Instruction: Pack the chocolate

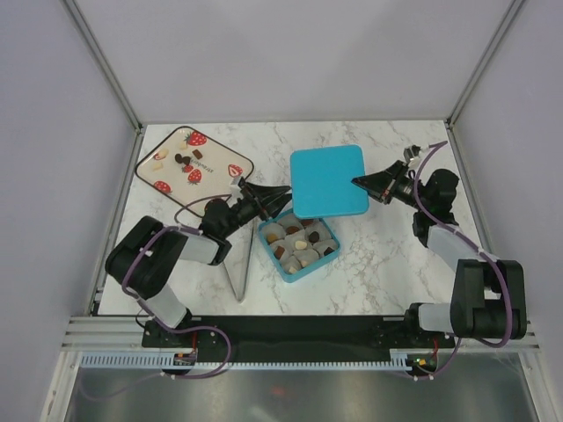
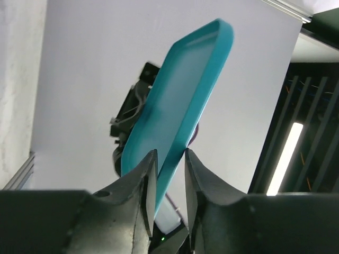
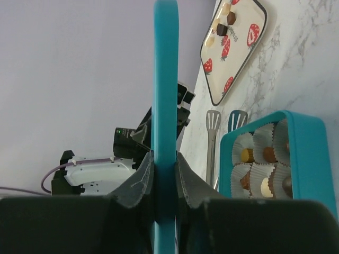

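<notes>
Right hand (image 3: 164, 159) is clamped on lid (image 1: 328, 180) at 3 o'clock edge. Left hand (image 2: 169, 159) straddles 8 o'clock edge; grip cannot be told.

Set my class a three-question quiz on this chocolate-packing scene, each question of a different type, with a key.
1. True or false: the right pincer grips the teal lid by its edge.
2. Unpacked chocolate pieces lie on: A the strawberry tray; B the lid; C nowhere.
3. Name the tool lying left of the box.
Key: 1 true; 2 A; 3 tongs.
</notes>
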`<state>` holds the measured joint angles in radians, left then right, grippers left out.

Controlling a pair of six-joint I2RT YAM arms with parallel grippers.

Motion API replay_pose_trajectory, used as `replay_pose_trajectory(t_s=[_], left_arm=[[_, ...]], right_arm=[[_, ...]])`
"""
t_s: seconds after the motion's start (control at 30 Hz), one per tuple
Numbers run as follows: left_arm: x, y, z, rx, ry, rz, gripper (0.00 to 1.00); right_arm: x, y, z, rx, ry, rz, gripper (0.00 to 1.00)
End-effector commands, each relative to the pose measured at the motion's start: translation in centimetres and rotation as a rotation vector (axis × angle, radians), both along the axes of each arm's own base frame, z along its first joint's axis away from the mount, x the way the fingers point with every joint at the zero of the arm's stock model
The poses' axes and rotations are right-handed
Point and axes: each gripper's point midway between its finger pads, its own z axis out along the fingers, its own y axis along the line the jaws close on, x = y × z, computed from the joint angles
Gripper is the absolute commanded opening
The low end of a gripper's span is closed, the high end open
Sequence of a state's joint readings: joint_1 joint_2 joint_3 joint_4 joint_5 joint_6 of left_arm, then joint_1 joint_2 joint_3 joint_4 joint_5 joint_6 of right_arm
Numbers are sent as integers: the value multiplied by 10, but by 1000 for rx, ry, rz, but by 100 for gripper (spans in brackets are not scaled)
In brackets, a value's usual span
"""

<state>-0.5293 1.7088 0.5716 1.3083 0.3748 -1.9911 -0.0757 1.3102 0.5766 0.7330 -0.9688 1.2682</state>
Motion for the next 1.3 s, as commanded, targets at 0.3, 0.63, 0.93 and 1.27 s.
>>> replay_pose_trajectory(t_s=[0.3, 0.63, 0.93, 1.27], left_arm=[[-51, 99, 26, 408, -272, 121, 57], [-82, 156, 53, 971, -408, 276, 65], [-90, 137, -7, 971, -356, 82, 63], [-97, 133, -43, 967, -324, 20, 58]], right_arm=[[6, 62, 20, -118, -151, 264, 0], [-42, 116, -68, -309, 19, 515, 0], [-57, 119, -103, -370, 95, 579, 0], [-54, 120, -114, -377, 95, 592, 0]])
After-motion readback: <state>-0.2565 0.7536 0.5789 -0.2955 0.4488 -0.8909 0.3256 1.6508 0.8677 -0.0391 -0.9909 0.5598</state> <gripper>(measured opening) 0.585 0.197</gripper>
